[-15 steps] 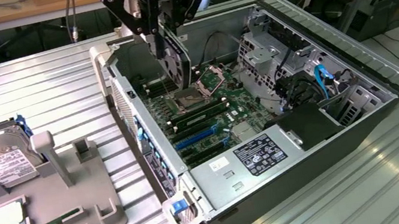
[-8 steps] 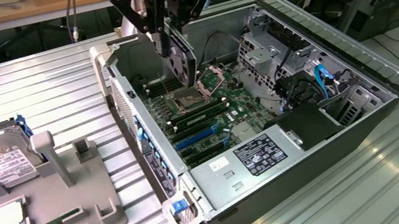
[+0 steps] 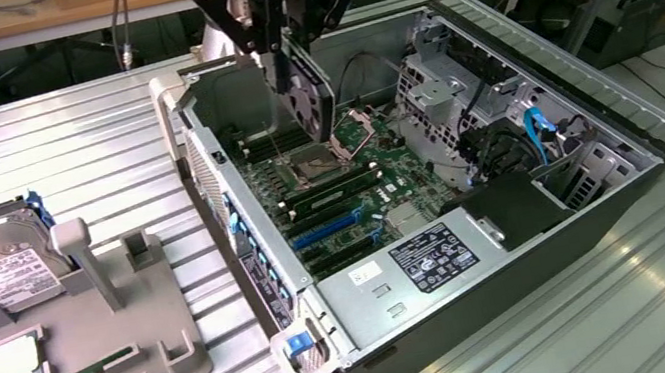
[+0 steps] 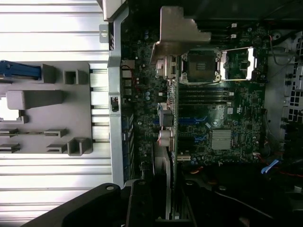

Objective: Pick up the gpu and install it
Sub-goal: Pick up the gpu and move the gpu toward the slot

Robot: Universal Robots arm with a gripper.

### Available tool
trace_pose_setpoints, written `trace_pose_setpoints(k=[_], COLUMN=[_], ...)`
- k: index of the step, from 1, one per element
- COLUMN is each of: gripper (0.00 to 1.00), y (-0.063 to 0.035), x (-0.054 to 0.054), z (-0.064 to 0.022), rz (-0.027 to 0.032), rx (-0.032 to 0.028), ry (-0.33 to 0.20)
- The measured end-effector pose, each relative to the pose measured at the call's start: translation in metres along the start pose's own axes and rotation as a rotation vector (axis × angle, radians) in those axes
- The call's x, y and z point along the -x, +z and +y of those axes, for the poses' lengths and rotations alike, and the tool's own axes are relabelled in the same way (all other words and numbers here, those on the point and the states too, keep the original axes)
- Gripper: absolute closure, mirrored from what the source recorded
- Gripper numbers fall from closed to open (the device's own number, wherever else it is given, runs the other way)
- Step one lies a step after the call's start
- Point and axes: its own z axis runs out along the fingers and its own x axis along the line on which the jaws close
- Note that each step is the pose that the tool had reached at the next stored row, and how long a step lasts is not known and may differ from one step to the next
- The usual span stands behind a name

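Exterior view: jaws clamp the gpu [image 3: 308,104], hanging upright over the open case [image 3: 619,204].

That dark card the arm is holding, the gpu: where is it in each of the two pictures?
Exterior view: the gpu hangs upright from the gripper, above the motherboard of the open computer case.
Wrist view: the gpu is seen edge-on, its silver bracket at the far end.
Shared landmark: the CPU socket, close to the card in both.
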Motion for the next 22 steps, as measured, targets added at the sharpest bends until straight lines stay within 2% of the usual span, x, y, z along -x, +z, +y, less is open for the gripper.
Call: trace_pose_setpoints(k=[11,22], gripper=[0.73,0.73], y=[0.0004,0.0011], x=[0.007,0.019], z=[0.0001,0.0003], rz=[-0.0001,0.0], rx=[0.0001,0.0], ry=[0.0,0.0])
